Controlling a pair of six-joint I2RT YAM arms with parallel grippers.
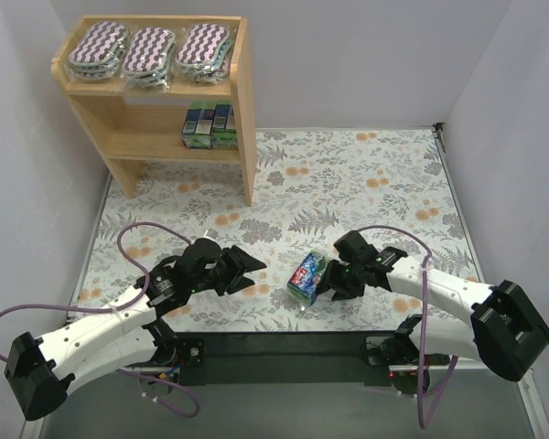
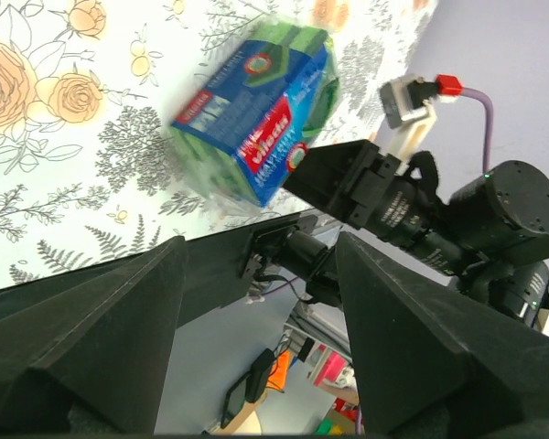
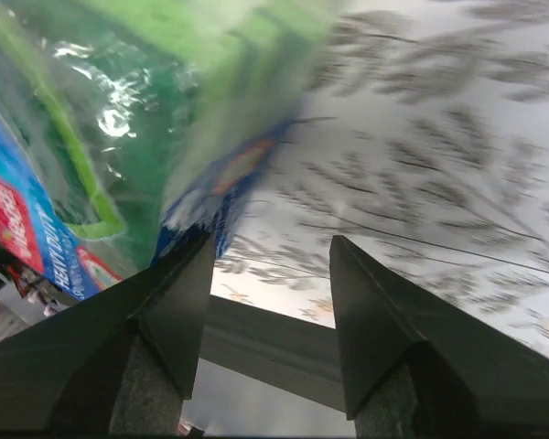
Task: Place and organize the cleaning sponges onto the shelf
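One blue-and-green wrapped sponge pack [image 1: 308, 274] lies on the floral table near the front edge. My left gripper [image 1: 254, 273] stands open just left of it, and the pack [image 2: 256, 119] shows beyond its fingertips [image 2: 178, 251] with nothing between them. My right gripper [image 1: 332, 282] is at the pack's right side, open. The pack [image 3: 91, 137] sits against the tip of its left finger [image 3: 188, 274], not between the jaws, and the view is blurred. The wooden shelf [image 1: 242, 110] holds three purple zigzag pads [image 1: 149, 48] on top and two blue-green packs [image 1: 209, 125] on the lower tier.
The black base strip [image 1: 284, 347] runs along the table's near edge right in front of the pack. White walls close the left, back and right sides. The right arm's wrist and its purple cable [image 2: 480, 101] show close to the right of the pack in the left wrist view.
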